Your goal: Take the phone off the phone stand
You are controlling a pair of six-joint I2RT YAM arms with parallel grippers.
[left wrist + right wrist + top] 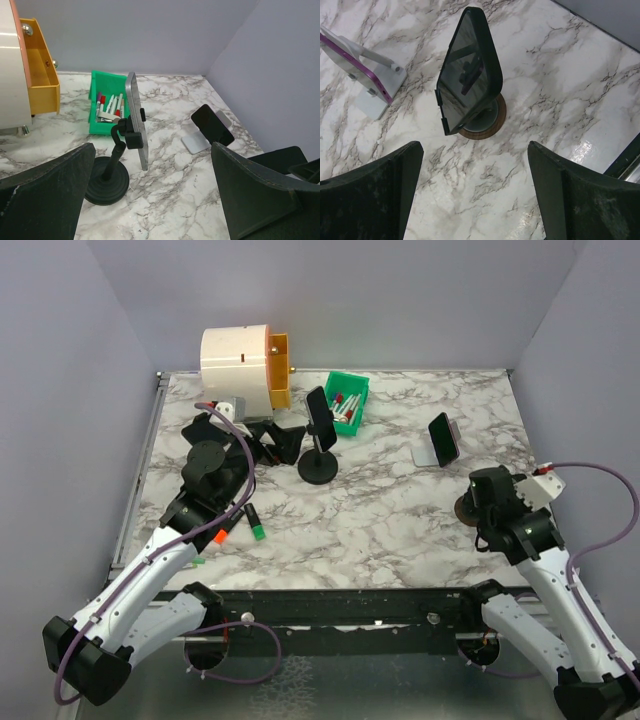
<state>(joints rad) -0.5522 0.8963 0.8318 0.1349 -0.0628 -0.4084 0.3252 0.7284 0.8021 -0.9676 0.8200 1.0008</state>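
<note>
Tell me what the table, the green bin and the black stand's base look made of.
Table: marble-look top, white with grey veins, glossy by its glare; real stone or printed laminate, unclear.
Bin: green plastic, thin moulded walls, dull sheen.
Base: black, matte, ringed ridges; plastic or coated metal.

left claw [152, 175] and right claw [475, 185] both gape wide, holding nothing.

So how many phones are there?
3 phones: one on the black stand near the green bin, one on the white stand at right, one on a round stand under the right claw. Arms may hide others.
</note>
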